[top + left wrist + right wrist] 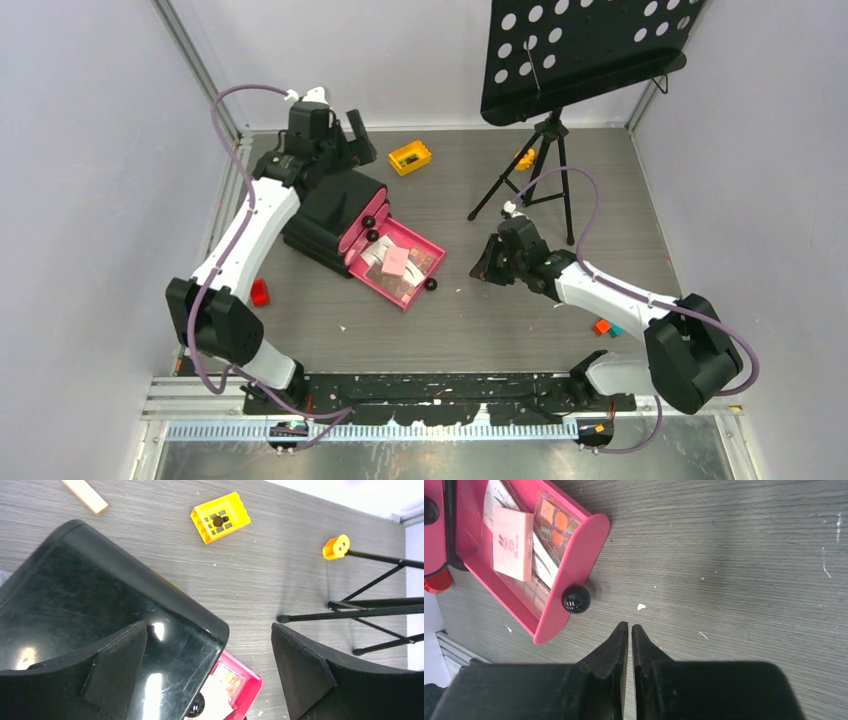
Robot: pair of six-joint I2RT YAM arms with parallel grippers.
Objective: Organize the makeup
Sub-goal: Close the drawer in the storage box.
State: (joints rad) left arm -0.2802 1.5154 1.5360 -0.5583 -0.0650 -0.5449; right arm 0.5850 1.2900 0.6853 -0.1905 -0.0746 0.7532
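Two small blocks are seen nearest, on the right by the right arm: an orange block (pixel 601 327) with a teal block (pixel 616 331) just beside it. A red block (pixel 260 292) lies on the left, close to the left arm. Further in, the right gripper (pixel 628 628) is held low over the bare table (pixel 734 555), its fingers pressed together on nothing. Just to its left a pink drawer (pixel 579 560) of the black chest (pixel 335 205) stands open. Inside are laid a pink packet (pixel 513 542), a white card (pixel 543 560) and a palette (pixel 555 527) of orange pans. The left gripper (pixel 207 627) is spread wide above the chest's far corner and holds nothing. Beyond it lies a small open yellow box (pixel 220 517), with the music stand (pixel 580 50) farthest back on the right.
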